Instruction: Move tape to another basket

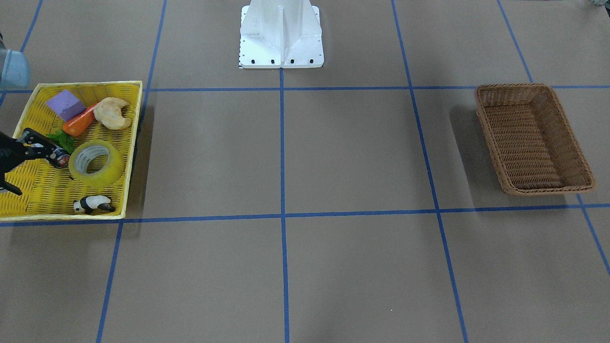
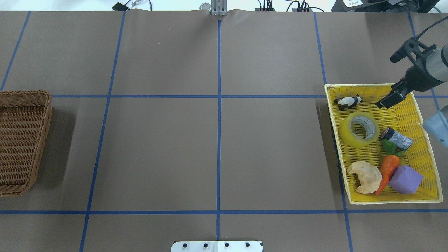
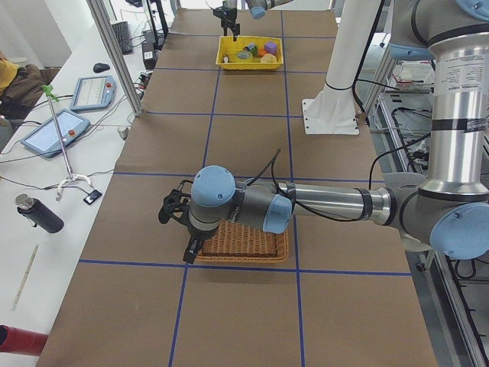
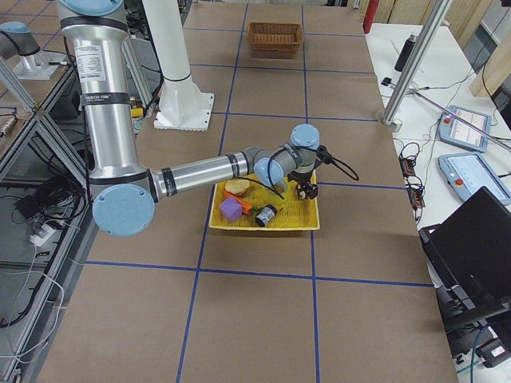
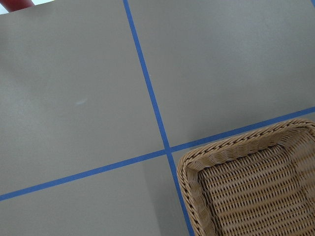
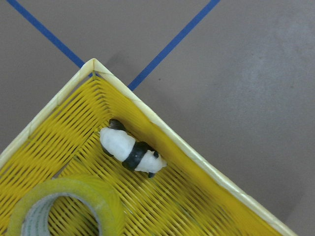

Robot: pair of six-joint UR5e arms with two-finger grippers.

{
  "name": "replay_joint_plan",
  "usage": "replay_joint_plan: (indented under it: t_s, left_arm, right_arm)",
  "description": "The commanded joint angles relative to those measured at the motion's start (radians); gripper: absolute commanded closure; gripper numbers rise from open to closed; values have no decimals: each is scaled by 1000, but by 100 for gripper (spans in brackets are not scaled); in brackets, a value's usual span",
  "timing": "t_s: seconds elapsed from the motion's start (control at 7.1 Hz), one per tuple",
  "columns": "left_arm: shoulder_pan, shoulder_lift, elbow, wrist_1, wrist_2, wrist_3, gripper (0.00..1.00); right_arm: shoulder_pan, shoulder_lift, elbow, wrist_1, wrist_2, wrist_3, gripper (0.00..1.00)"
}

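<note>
The tape [image 2: 359, 128], a large translucent yellow-green roll with a grey-white core, lies flat in the yellow tray [image 2: 425, 164]. It also shows in the front view [image 1: 96, 163] and at the bottom left of the right wrist view [image 6: 64, 206]. My right gripper [image 2: 385, 100] hovers above the tray's far corner, beyond the tape, and looks open and empty. The brown wicker basket [image 2: 21, 140] sits empty at the table's other end. My left gripper [image 3: 189, 251] hangs at the basket's far edge. I cannot tell whether it is open or shut.
The yellow tray also holds a panda figure [image 2: 347, 101], a small grey cylinder [image 2: 397, 138], a carrot [image 2: 387, 168], a croissant [image 2: 365, 176] and a purple block [image 2: 406, 179]. The robot's white base [image 1: 281, 35] stands at mid-table.
</note>
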Motion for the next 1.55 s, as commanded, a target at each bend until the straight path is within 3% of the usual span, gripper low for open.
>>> replay_joint_plan:
  t_s: [0.0, 0.28, 0.42, 0.7, 1.13, 1.27, 1.41]
  left_arm:
    - [0, -1, 1, 0, 0, 0, 1]
    - [0, -1, 1, 0, 0, 0, 1]
    - [0, -1, 1, 0, 0, 0, 1]
    - [0, 2, 1, 0, 0, 0, 1]
    - [-2, 8, 1, -6, -2, 0, 1]
    - [-2, 11, -1, -6, -2, 1, 1]
    - [-2, 11, 1, -6, -2, 1, 1]
  right_arm:
    - [-63, -9, -1, -1, -32, 87, 1]
    - [-111, -19, -6, -1, -55, 132, 8]
    - [-125, -24, -9, -9, -87, 135, 19]
    - [-129, -45, -12, -14, -88, 137, 53]
    - [-143, -41, -9, -15, -88, 137, 92]
    - [-143, -38, -6, -12, -91, 137, 100]
    - [-140, -35, 6, -8, -88, 135, 100]
